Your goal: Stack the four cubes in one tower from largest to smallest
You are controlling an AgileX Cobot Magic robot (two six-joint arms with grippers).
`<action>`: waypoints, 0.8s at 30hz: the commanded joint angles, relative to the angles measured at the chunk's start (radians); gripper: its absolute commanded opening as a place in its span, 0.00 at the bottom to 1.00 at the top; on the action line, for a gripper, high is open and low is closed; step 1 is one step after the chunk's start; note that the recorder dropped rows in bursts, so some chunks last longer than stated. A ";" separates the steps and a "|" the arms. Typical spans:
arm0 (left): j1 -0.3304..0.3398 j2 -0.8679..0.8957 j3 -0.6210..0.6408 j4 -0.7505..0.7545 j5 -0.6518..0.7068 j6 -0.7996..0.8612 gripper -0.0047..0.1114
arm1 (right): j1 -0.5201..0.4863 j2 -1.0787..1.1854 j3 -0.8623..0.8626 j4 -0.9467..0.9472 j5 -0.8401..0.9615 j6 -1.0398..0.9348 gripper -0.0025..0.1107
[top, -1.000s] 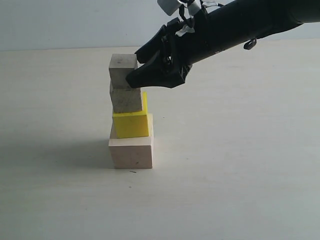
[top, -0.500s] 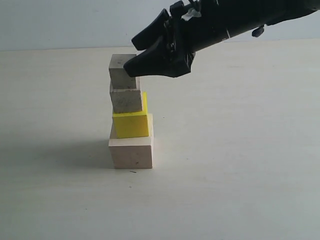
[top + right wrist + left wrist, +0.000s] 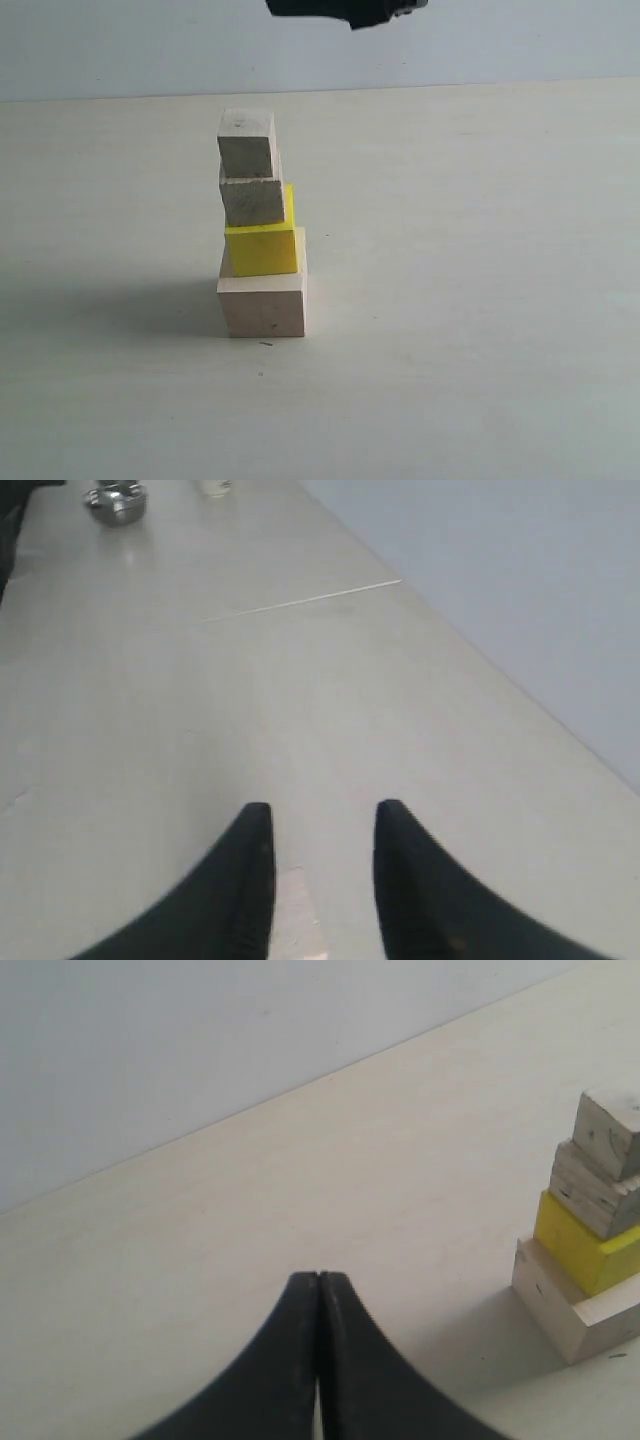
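- Exterior view: the tower stands on the pale bench (image 3: 480, 300), left of the middle, in front of a plain grey-blue wall (image 3: 120, 50).
- At the bottom is the large pale wood cube (image 3: 262, 305). The bright yellow cube (image 3: 262, 248) rests on it, the smaller bare wood cube (image 3: 252, 200) on that, and the smallest bare wood cube (image 3: 246, 143) on top.
- The two upper cubes sit toward the left of the yellow one, so a strip of yellow shows at their right.
- Only a dark sliver of the right fingers (image 3: 330, 8) shows at the top edge, above and to the right of the tower and well clear of it.
- Left wrist view: the left fingers (image 3: 300, 1360) are pressed together, tip against tip, with nothing between them, above bare bench (image 3: 250, 1210).
- All four cubes stand off to one side, apart from the fingers: large pale (image 3: 580, 1310), yellow (image 3: 585, 1245), smaller wood (image 3: 600, 1195) and smallest (image 3: 610, 1130).
- Right wrist view: the right fingers (image 3: 255, 880) are spread with a clear gap and pinch nothing.
- Low in that gap shows a pale wood patch (image 3: 300, 910); which cube it is cannot be told.
- Far across the bench (image 3: 330, 680) sits a small shiny metal object (image 3: 115, 502).
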 commanded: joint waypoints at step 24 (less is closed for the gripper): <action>-0.005 0.007 -0.251 0.633 -0.391 -0.501 0.04 | -0.006 -0.831 -0.006 -0.181 -0.758 -0.014 0.02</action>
